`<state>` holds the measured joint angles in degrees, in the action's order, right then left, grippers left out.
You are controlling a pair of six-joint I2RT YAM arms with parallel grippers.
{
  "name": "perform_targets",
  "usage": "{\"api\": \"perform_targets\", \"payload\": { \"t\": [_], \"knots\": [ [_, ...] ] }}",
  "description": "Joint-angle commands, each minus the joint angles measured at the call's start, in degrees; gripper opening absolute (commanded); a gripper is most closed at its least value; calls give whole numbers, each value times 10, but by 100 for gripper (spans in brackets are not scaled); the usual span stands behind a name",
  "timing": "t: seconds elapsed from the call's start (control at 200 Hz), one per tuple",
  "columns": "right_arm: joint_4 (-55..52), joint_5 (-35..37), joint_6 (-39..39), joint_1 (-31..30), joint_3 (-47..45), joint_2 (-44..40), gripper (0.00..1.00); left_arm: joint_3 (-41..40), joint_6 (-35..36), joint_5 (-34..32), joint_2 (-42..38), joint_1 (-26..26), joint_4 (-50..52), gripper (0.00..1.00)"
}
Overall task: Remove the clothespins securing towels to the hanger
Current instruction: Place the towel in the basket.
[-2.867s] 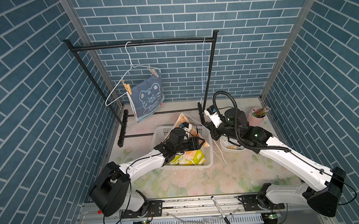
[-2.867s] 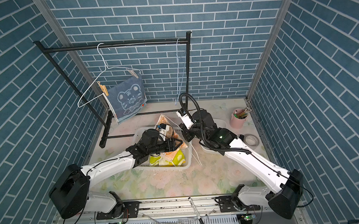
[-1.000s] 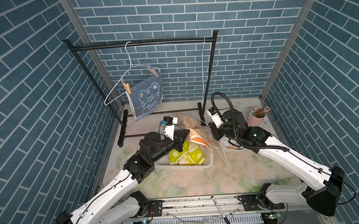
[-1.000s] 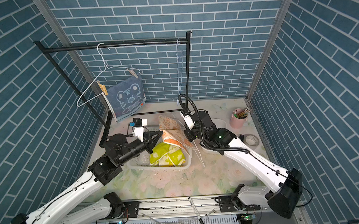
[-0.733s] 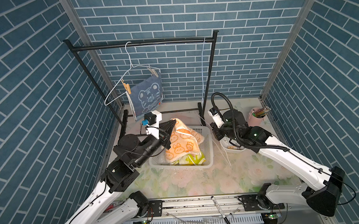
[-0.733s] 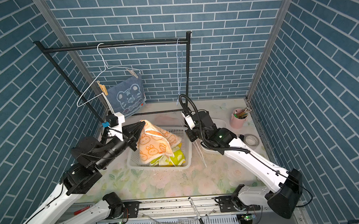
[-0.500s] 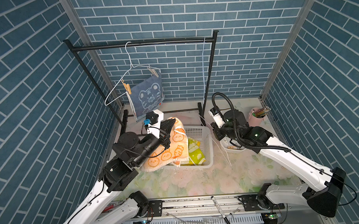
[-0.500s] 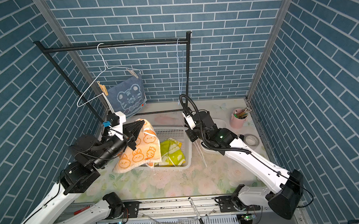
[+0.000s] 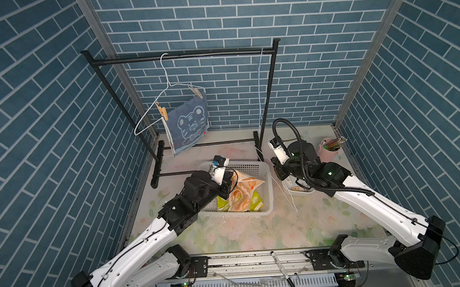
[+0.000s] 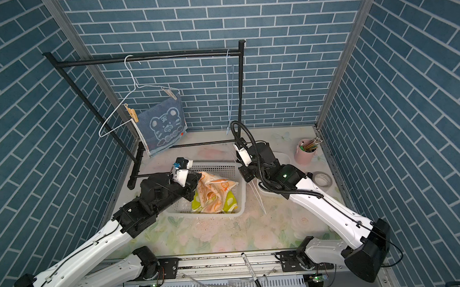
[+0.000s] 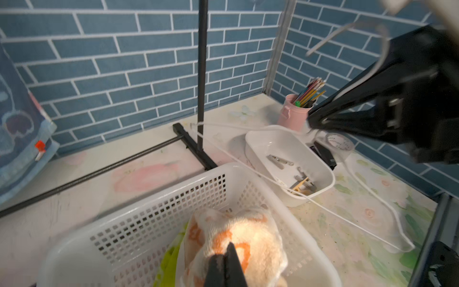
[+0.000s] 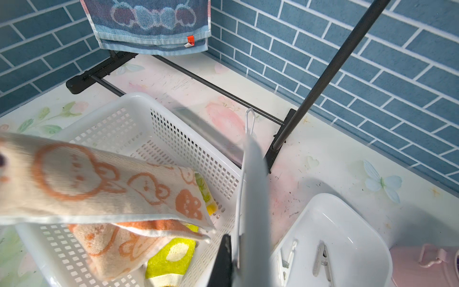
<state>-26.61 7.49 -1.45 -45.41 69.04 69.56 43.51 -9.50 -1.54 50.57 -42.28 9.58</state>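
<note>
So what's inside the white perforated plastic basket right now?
In the white perforated basket, a crumpled orange-and-cream bunny-print towel drapes over a yellow-green printed towel. The floor beneath them is covered, so anything under the towels can't be seen.

The denim-blue towel [image 9: 188, 126] with its white tiger is hanging flat from a tilted white wire hanger [image 9: 166, 90] that is hooking over the black rail [image 9: 205, 54]. A tan wooden clothespin [image 9: 161, 111] is gripping one top corner and a paler clothespin [image 9: 197, 91] the other. The orange-cream bunny towel [image 9: 242, 192] is sagging crumpled into the white basket [image 9: 270, 193], with the left gripper [image 11: 224, 263] pinching one part, and it is lying over the yellow-green towel [image 9: 255, 202]. In the white tray [image 11: 260, 139], loose clothespins [image 11: 279, 159], grey and tan, are lying flat. A second white hanger [image 12: 253, 186], bare, is sticking out of the right gripper [image 11: 314, 120].
</note>
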Motion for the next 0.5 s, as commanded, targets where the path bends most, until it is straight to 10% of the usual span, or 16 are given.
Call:
{"api": "perform_targets", "payload": {
  "t": [0.0,0.275,0.495],
  "knots": [
    [-2,-8,6,2,8,-23,0,-30,-66,-64,-16,1,8,0],
    [-3,-30,-4,2,12,-31,0,-12,-104,-212,-42,25,156,10],
    [-11,-71,-19,4,16,-44,0,51,-35,-216,-48,35,199,48]
  ]
}}
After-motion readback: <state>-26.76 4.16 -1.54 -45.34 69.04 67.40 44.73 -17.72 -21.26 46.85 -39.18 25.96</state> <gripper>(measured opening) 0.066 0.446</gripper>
